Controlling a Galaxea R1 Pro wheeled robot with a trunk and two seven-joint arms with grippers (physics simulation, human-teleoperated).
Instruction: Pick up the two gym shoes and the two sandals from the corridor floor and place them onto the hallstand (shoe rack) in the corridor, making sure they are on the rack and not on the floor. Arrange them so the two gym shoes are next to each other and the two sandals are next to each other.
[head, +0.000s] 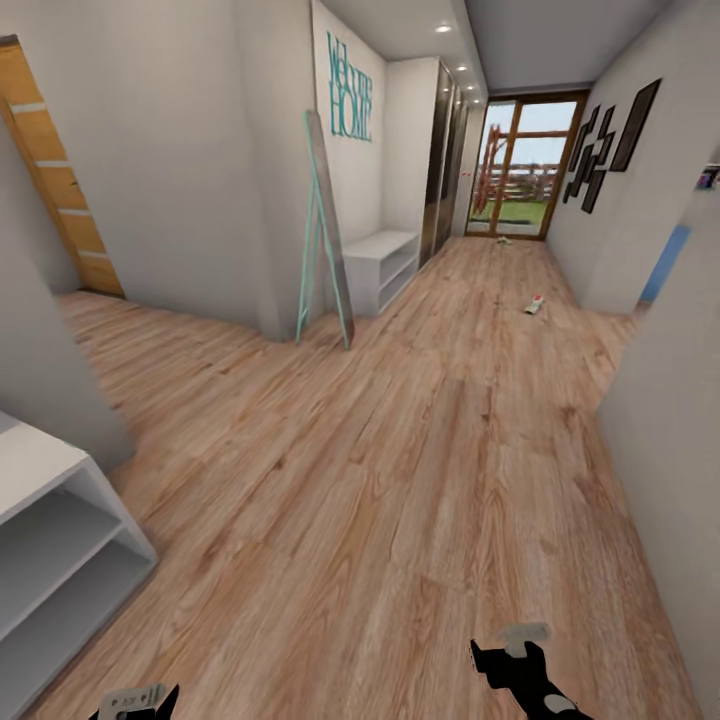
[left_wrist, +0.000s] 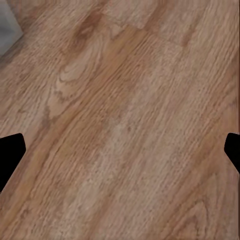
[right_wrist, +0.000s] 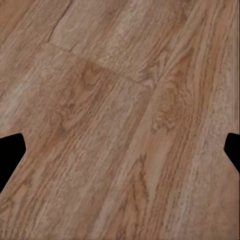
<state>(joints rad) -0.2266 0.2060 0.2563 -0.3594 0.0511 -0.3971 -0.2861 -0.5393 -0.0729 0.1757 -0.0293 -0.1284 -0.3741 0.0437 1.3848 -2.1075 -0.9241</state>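
Both grippers hang low over the corridor floor (head: 400, 480), the left gripper (left_wrist: 120, 150) and the right gripper (right_wrist: 120, 150) each spread wide and holding nothing. One gym shoe (head: 536, 305) lies far down the corridor near the right wall (a second small shape beyond it is too distant to identify). The hallstand (head: 380, 262) stands against the left wall.

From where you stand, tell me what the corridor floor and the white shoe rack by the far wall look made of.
Corridor floor: matte wood-look planks, with visible grain, knots and board seams. Hallstand: smooth, pale, painted-looking panels, possibly laminate; too distant to be sure.
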